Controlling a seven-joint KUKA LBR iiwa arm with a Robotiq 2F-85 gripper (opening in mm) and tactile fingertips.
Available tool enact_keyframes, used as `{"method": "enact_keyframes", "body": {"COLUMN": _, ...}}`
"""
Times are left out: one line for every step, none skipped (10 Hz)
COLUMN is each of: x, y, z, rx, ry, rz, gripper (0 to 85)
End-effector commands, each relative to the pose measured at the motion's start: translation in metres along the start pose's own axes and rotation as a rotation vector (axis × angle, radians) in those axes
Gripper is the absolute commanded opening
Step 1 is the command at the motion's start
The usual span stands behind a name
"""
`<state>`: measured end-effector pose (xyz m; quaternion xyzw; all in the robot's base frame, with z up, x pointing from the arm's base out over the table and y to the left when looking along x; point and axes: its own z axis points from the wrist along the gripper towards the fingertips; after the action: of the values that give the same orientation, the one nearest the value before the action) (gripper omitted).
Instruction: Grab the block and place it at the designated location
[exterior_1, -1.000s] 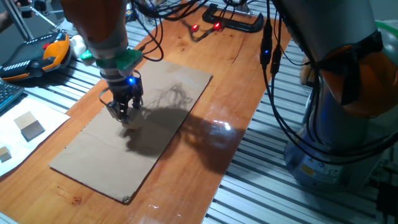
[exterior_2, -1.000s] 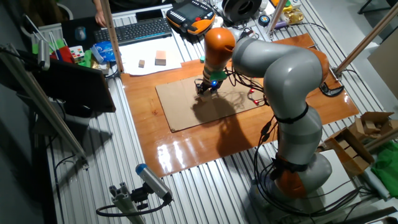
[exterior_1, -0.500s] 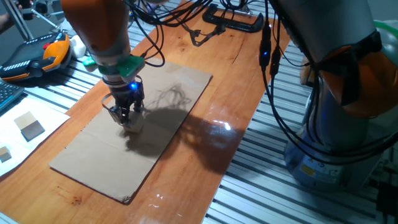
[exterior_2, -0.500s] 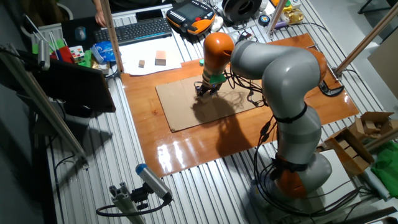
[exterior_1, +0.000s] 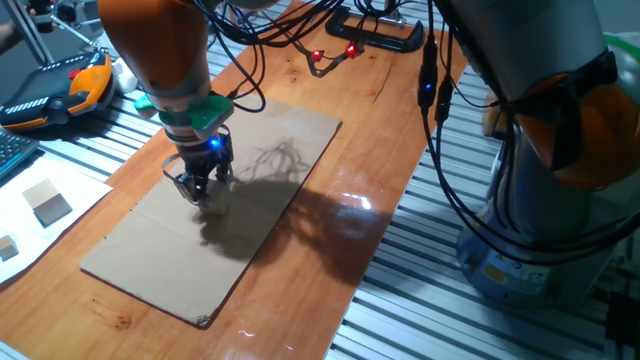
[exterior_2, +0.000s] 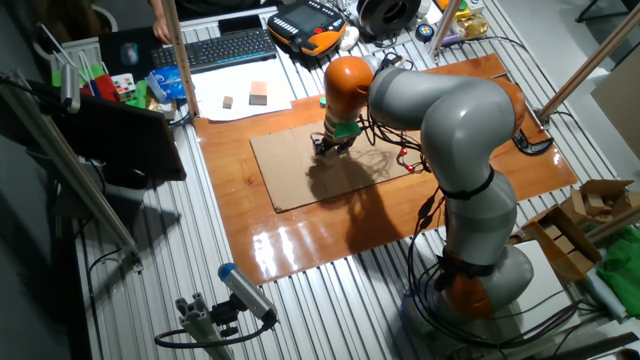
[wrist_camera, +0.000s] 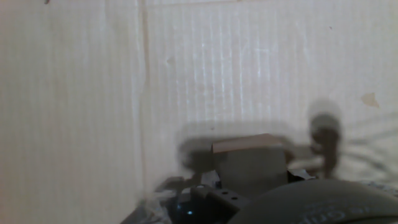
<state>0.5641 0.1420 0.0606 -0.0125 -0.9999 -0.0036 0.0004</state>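
the block (wrist_camera: 249, 163) appears in the hand view as a small cube with a pale tan edge along its top and a darker, shadowed face below. it sits directly at the near end of the tool (wrist_camera: 239, 186), between the dark finger parts at the bottom of that view. the hand view is blurred, but the fingers are holding the block by its sides.

in the fixed views the tool (exterior_1: 200, 185) points down at the cardboard sheet (exterior_1: 150, 250) with its fingertips close together near the sheet surface. the block shows pale between the fingertips in the closer view. the tool is holding the block.

a dark round shadow of the gripper lies on the cardboard to the right of the tool in the hand view, near the block but apart from it.

the cardboard sheet rests flat on the orange wooden worktop (exterior_1: 390, 110). well away from the tool, a bigger tan cube (exterior_1: 47, 202) and a smaller cube (exterior_2: 228, 101) rest on white paper (exterior_2: 235, 98).
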Motion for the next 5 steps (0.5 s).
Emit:
{"method": "enact_keyframes", "body": {"x": 0.0, "y": 0.0, "z": 0.0, "rx": 0.001, "ry": 0.0, "rz": 0.0, "gripper": 61.7}}
{"method": "enact_keyframes", "body": {"x": -0.001, "y": 0.0, "z": 0.0, "rx": 0.003, "ry": 0.005, "rz": -0.004, "gripper": 60.7}}
{"method": "enact_keyframes", "body": {"x": -0.002, "y": -0.002, "z": -0.002, "rx": 0.0, "ry": 0.016, "rz": -0.01, "gripper": 61.0}}
{"method": "enact_keyframes", "body": {"x": -0.004, "y": -0.003, "z": -0.008, "rx": -0.001, "ry": 0.031, "rz": -0.016, "gripper": 61.7}}
{"method": "enact_keyframes", "body": {"x": -0.005, "y": -0.005, "z": -0.017, "rx": -0.001, "ry": 0.048, "rz": -0.015, "gripper": 61.7}}
